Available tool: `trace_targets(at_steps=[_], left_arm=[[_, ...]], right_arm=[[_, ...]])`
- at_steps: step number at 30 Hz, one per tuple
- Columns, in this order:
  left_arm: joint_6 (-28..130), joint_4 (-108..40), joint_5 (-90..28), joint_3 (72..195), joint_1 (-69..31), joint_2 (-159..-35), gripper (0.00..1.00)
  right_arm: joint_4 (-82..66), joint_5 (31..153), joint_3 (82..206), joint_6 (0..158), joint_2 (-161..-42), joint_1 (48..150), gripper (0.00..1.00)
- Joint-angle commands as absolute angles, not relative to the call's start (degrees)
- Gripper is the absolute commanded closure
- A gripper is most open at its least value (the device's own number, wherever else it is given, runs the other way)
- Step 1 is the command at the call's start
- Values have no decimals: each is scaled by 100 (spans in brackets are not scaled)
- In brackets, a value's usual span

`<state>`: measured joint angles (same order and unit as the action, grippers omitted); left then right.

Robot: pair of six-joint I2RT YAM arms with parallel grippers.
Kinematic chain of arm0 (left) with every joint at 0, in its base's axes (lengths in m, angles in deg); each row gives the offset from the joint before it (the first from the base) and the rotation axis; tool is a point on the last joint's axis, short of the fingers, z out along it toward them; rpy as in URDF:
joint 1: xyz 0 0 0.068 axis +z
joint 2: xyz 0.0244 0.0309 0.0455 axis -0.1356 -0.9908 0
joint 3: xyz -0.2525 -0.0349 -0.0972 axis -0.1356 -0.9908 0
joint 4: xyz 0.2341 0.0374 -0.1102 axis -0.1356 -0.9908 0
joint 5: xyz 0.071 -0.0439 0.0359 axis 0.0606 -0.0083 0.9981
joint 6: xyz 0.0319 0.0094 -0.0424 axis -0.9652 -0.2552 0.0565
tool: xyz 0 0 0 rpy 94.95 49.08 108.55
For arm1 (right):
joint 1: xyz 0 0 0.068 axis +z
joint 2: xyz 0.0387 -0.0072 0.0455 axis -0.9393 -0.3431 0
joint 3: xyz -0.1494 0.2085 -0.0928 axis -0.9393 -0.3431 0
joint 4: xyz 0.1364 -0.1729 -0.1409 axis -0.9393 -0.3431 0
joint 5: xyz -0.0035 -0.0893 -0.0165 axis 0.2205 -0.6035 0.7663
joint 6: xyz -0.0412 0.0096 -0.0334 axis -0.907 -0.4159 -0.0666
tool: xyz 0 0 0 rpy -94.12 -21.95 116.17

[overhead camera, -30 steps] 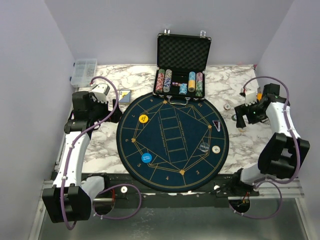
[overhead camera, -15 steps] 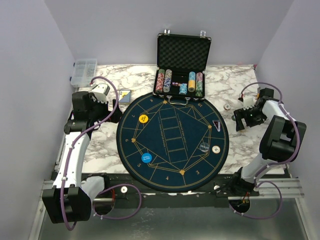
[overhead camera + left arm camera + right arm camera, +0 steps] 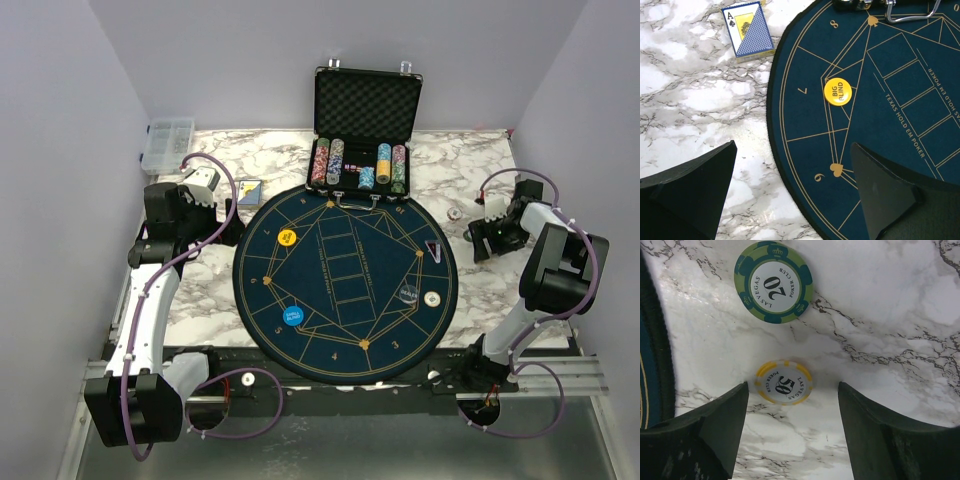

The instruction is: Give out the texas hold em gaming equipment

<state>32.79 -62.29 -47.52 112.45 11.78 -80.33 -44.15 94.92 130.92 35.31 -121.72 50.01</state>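
Note:
In the right wrist view a yellow-and-white "50" chip [image 3: 784,382] lies flat on the marble, just in front of my right gripper [image 3: 792,386]. The gripper is open and its left finger [image 3: 725,415] is close to the chip's edge. A green "20" chip [image 3: 773,281] lies farther ahead. From above, the right gripper [image 3: 479,238] is low over the marble, right of the round blue mat [image 3: 345,340]. On the mat lie a yellow "big blind" disc [image 3: 288,237], a blue disc [image 3: 291,317], a clear dealer disc [image 3: 409,293] and a cream chip [image 3: 431,298]. My left gripper [image 3: 793,144] hangs open over the mat's left edge and holds nothing.
An open black case [image 3: 366,105] with stacks of chips stands behind the mat. A boxed card deck [image 3: 747,29] lies on the marble left of the mat. A clear compartment box [image 3: 167,143] sits at the back left. Walls close in both sides.
The right arm has folded in and carried its gripper a little left, low over the chips. Its fingers have narrowed slightly. The left arm has not moved.

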Motion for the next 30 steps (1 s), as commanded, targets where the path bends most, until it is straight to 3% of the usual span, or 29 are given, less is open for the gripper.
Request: trace_targets(at_steps=[1,10,16,30], left_arm=[[3270,-6217,-4885,11267,1166,-8027,2],[3270,-6211,-4823,11260,1166,-8039,2],[3271,-6207,-4807,11260,1167,-8049,2],[3287,-6208,-4808,11269,1166,-8056,2]], right_arm=[[-4165,9426,12944,3477,-12473,4989,30],[-4451,9627,12965,3388,-12568,4989,54],[-4580,9614,12879,3338,-12355,4989,63],[-5297,9808,13071,3256,-11461,4995,71]])
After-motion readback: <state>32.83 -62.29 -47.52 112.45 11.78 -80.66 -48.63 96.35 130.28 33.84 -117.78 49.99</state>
